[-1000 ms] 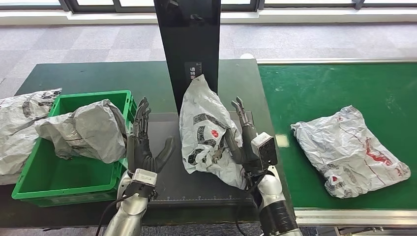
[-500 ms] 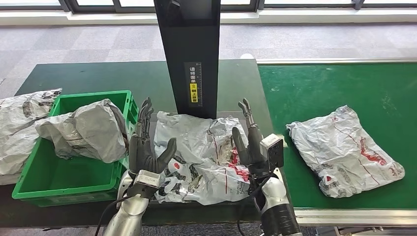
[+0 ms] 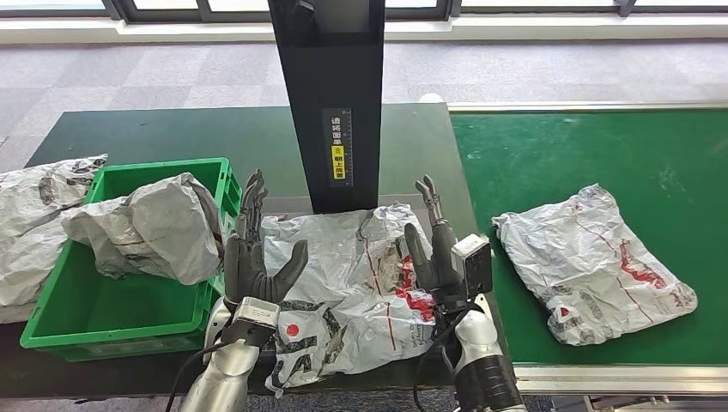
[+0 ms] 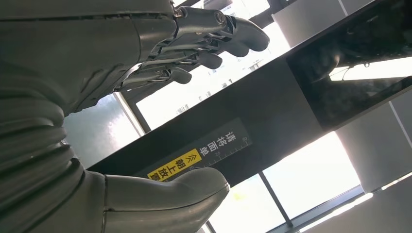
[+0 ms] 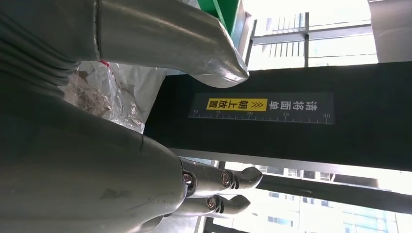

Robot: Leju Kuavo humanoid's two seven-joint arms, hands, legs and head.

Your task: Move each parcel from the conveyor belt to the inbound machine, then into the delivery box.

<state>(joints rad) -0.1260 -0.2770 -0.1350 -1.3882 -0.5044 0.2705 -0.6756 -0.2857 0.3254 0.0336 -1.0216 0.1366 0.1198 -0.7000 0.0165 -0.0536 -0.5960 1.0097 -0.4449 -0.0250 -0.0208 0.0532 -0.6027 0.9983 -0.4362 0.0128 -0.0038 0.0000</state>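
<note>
We see the parcel (image 3: pixel 343 287) lying flat on the scanner platform (image 3: pixel 296 204), between both hands. Left hand (image 3: pixel 253 262) and right hand (image 3: pixel 436 253) stand upright at its sides, fingers spread wide, holding nothing.

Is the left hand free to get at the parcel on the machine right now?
Probably yes: the left hand is open beside the flat parcel, nothing between them; the right hand stands at its other side.
</note>
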